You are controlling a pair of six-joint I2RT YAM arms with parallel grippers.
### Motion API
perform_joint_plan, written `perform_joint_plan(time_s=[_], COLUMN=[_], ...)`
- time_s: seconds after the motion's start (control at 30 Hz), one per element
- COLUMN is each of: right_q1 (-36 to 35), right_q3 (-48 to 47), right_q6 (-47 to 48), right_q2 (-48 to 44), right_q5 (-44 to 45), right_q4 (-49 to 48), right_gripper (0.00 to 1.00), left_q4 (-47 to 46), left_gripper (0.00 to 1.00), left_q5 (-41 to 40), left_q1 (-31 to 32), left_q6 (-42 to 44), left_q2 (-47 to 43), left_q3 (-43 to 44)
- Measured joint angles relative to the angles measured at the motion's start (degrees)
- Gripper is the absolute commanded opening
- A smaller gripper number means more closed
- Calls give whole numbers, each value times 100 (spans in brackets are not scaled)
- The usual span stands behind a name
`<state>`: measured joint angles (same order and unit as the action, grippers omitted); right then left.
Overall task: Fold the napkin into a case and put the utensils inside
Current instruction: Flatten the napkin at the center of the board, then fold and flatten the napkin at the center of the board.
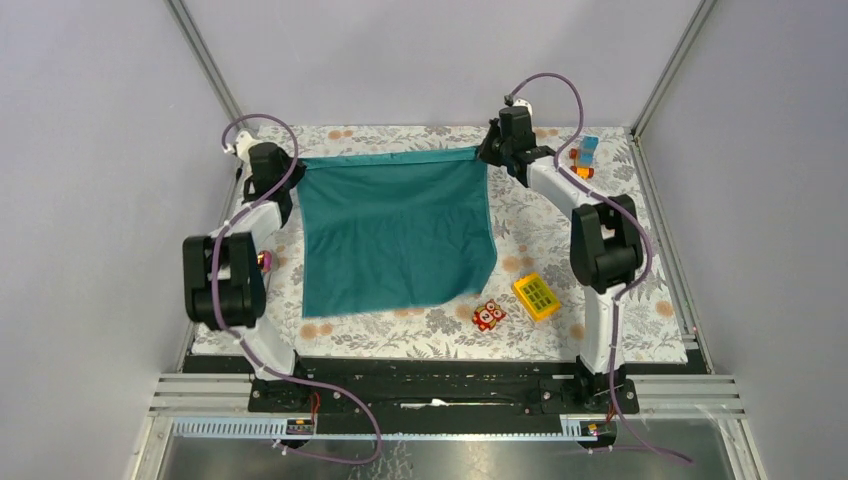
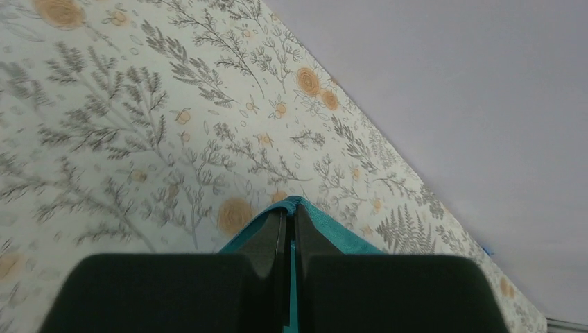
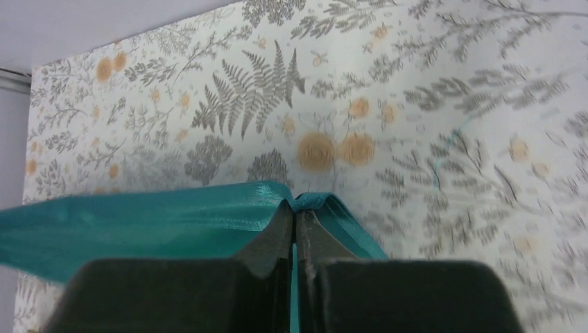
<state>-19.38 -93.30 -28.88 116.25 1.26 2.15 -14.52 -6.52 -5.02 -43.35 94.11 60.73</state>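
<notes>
The left gripper [image 1: 289,163] and the right gripper [image 1: 487,152] were each clamped shut on a far corner of the napkin [image 1: 395,235]. The stretched far edge ran left to right. The cloth trailed from it toward the arm bases onto the desk [image 1: 620,300].

The top view looks steeply down from above and behind the arm bases, far enough off to take in the whole table [image 1: 650,300]. Each wrist view sits just behind its own fingers, the left fingers [image 2: 263,243] and the right fingers [image 3: 274,239], and looks past them at the table from close range. All three views share the napkin [image 1: 395,235] hem near the table's far edge.
</notes>
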Motion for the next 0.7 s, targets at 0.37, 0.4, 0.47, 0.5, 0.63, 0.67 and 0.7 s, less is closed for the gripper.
perform_joint_plan(time_s=[0.37, 0.4, 0.47, 0.5, 0.63, 0.67, 0.7], right_q1=[160, 170, 175, 179, 188, 188, 190], right_q3=[-1609, -1644, -1687, -1742, -1683, -1624, -1526], right_q6=[214, 212, 210, 210, 212, 210, 212], right_q2=[1867, 1895, 1895, 1895, 1731, 1646, 1515], right_q5=[-957, -1001, -1086, -1121, -1158, -1154, -1152], right_q4=[-280, -258, -131, -39, 485, 634, 833], right_gripper=[0, 0, 0, 0, 0, 0, 0], left_q4=[-894, -925, -918, -863, 184, 590, 1047], left_gripper=[0, 0, 0, 0, 0, 0, 0], left_q5=[678, 730, 831, 855, 968, 990, 992], left_q1=[-101, -105, -111, -111, -140, -157, -173], left_q6=[70, 55, 7, -13, -164, -188, -229], left_q2=[1589, 1589, 1589, 1589, 1561, 1556, 1545], left_q3=[841, 841, 841, 841, 960, 1045, 1150])
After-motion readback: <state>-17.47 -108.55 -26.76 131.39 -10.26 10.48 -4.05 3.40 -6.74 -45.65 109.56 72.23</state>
